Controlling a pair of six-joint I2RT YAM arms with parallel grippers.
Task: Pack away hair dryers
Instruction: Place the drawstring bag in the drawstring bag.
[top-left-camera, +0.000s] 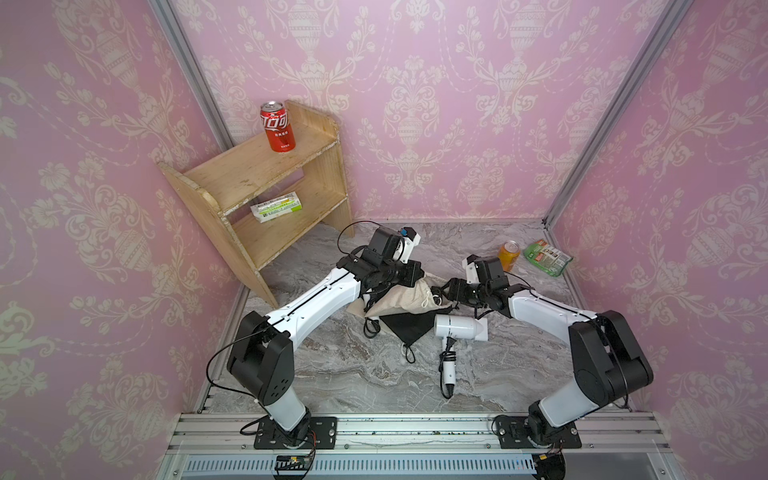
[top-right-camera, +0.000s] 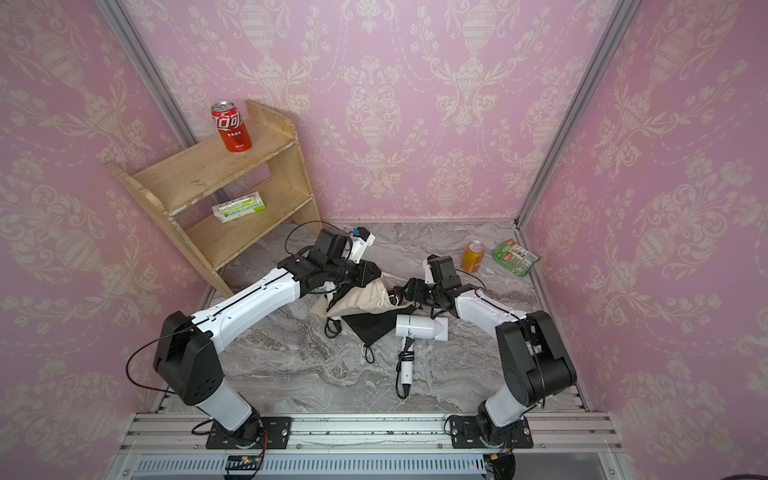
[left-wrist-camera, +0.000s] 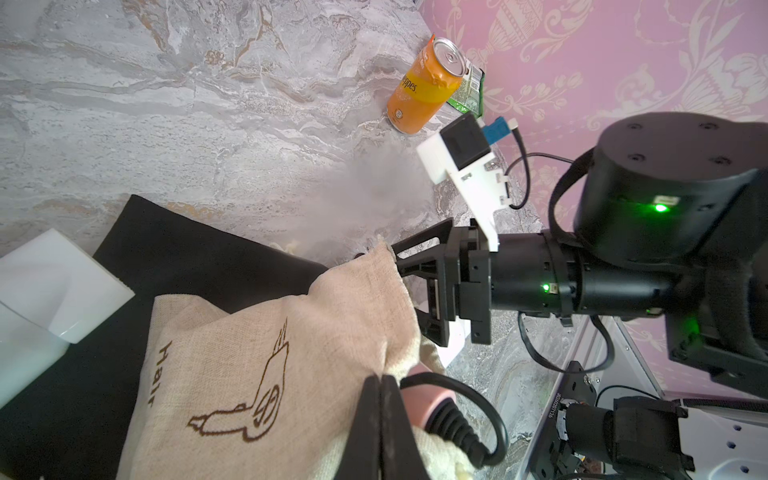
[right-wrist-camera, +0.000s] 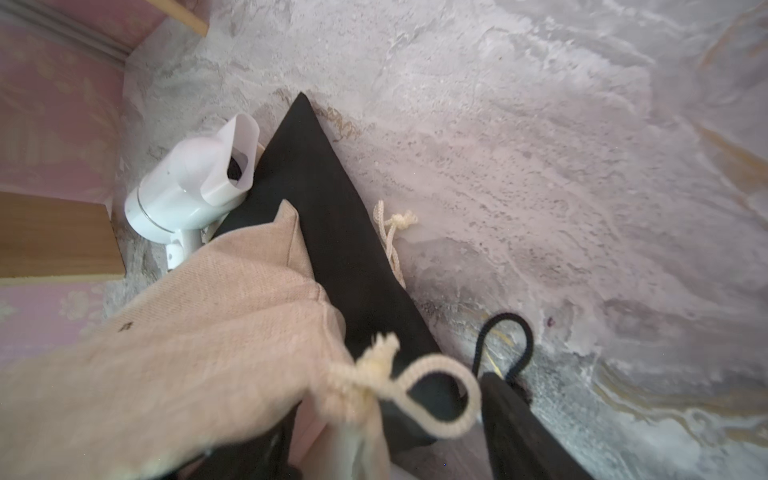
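White hair dryer (top-left-camera: 457, 327) lies crosswise, nozzle rightward; left gripper (left-wrist-camera: 380, 380) pinches the beige pouch (left-wrist-camera: 266, 353), right gripper (left-wrist-camera: 411, 291) gapes apart.

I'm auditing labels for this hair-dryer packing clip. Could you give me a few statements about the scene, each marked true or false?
The red can stands on the wooden shelf's top board. True.
The orange can lies on its side. False: it stands upright on the table, near a green packet.
The left gripper is shut on the beige pouch. True.
The white hair dryer is inside the black pouch. False: it lies bare on the table beside that pouch.
A pink hair dryer shows at the beige pouch's mouth. True.
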